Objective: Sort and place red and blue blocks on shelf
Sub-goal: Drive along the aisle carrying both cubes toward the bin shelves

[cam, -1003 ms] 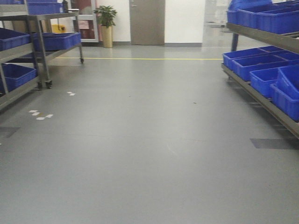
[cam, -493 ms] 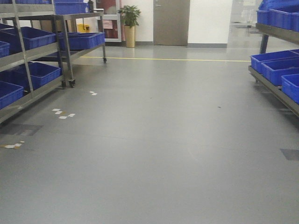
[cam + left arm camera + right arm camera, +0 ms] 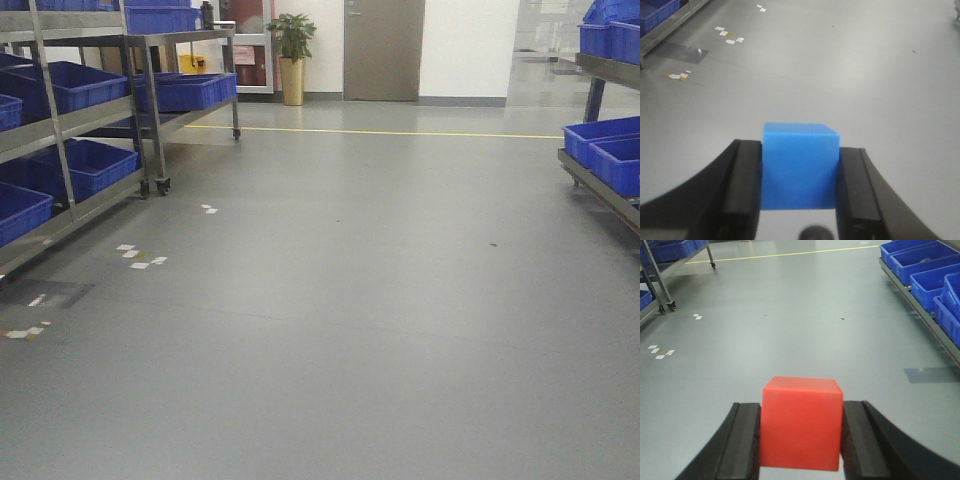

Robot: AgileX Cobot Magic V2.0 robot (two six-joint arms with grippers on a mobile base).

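Blue block (image 3: 799,167), red block (image 3: 801,425), gripped

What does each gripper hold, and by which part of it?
The left gripper holds the blue block by its two opposite side faces. The right gripper holds the red block in the same way.

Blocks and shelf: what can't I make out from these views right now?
- blue block, left wrist: sides covered by left end effector, underside hidden.
- red block, right wrist: same, within right end effector.
- shelf, front: cut off at left edge; insides of bins hidden.
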